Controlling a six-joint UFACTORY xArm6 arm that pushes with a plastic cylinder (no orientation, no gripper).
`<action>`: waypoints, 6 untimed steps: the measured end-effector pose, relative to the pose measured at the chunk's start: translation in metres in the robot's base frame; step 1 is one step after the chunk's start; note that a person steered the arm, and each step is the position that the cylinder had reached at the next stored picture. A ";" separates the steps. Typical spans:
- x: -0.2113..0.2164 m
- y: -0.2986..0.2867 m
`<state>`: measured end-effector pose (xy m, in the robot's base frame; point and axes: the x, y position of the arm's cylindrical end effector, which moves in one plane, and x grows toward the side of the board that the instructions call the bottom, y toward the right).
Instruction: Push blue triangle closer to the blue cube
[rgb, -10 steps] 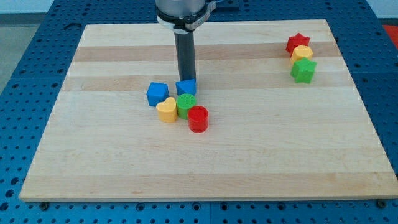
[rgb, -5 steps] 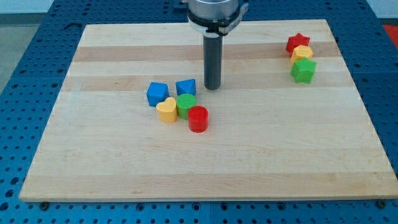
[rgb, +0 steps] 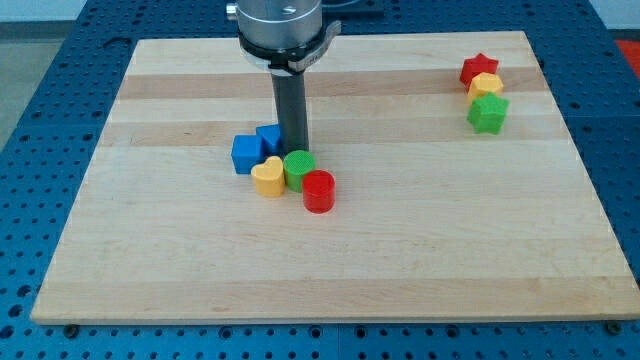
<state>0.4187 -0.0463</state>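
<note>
The blue triangle (rgb: 268, 138) lies left of centre on the wooden board (rgb: 400, 230), touching the blue cube (rgb: 247, 155) on its left. My tip (rgb: 294, 148) stands right against the triangle's right side, just above the green cylinder (rgb: 299, 167). The rod rises straight up from there to the arm's head at the view's top.
A yellow heart (rgb: 267, 178) and a red cylinder (rgb: 319, 191) sit close below the blue pair, beside the green cylinder. At the top right stand a red star (rgb: 478, 68), a yellow block (rgb: 485, 86) and a green star (rgb: 488, 113).
My tip swung from the triangle's right side leftward and pushed the blue triangle left until it met the blue cube, which shifted slightly left.
</note>
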 end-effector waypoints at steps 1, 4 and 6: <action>-0.019 0.023; -0.047 -0.007; -0.018 -0.013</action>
